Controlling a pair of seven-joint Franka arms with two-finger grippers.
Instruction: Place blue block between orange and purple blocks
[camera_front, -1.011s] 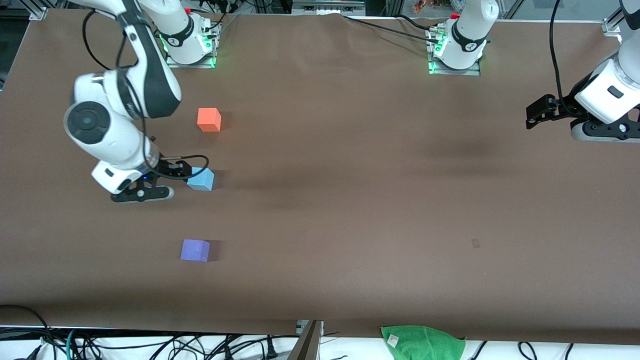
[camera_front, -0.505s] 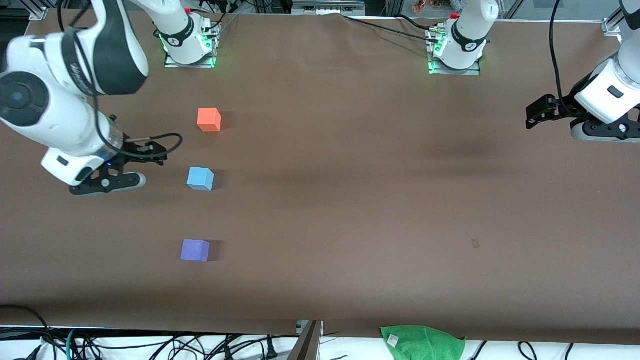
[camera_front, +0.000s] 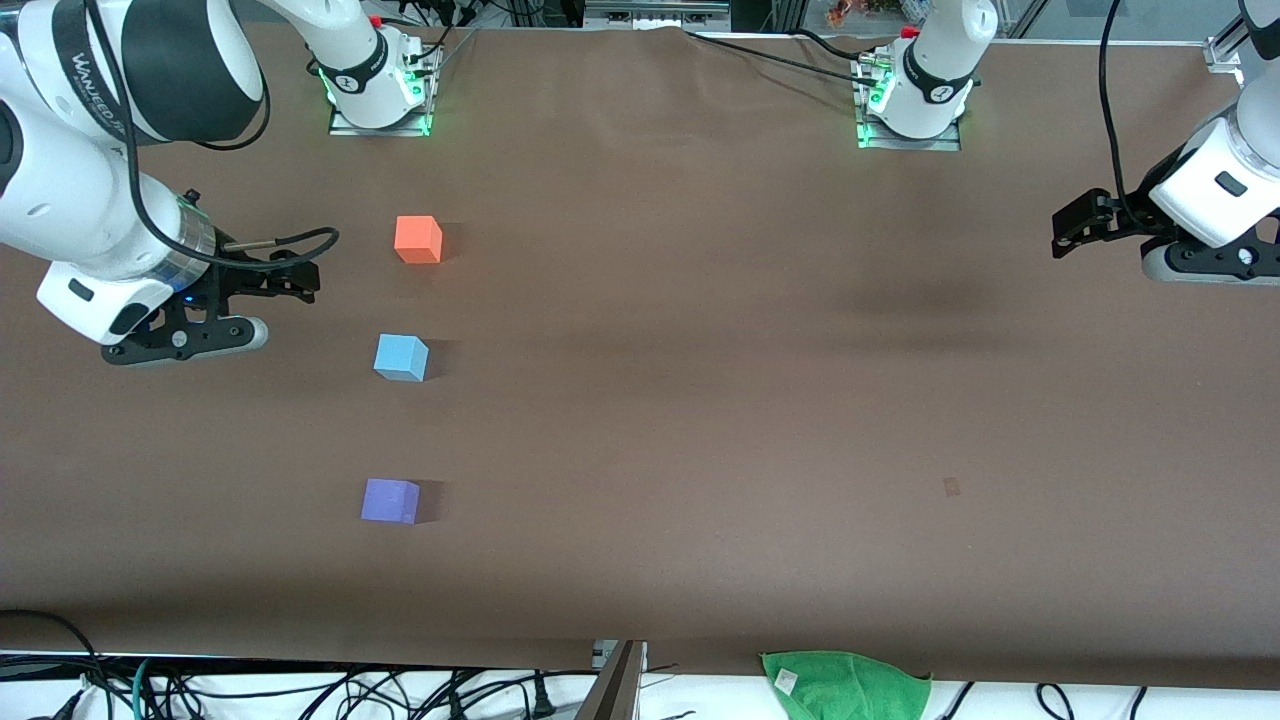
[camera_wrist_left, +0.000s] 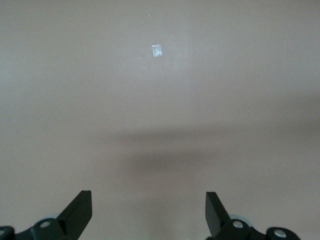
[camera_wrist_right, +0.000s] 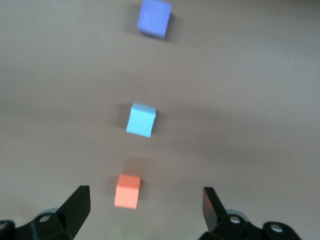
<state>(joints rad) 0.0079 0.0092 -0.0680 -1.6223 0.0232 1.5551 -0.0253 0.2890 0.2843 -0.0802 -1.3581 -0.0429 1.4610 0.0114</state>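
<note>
The blue block (camera_front: 401, 357) (camera_wrist_right: 141, 120) sits on the brown table in a row with the orange block (camera_front: 418, 239) (camera_wrist_right: 127, 191) and the purple block (camera_front: 390, 501) (camera_wrist_right: 154, 17). It lies between the two, with the orange one farther from the front camera and the purple one nearer. My right gripper (camera_front: 298, 282) (camera_wrist_right: 145, 197) is open and holds nothing. It hangs high above the row, toward the right arm's end. My left gripper (camera_front: 1068, 232) (camera_wrist_left: 147, 200) waits open and empty over the left arm's end of the table.
A green cloth (camera_front: 845, 683) lies at the table's edge nearest the front camera. A small pale mark (camera_front: 951, 486) (camera_wrist_left: 157, 51) is on the table surface. The arm bases (camera_front: 375, 80) (camera_front: 915, 90) stand along the edge farthest from the camera.
My right gripper opened fully and rose higher above the table. The blue block stayed where it was. The left arm has not moved.
</note>
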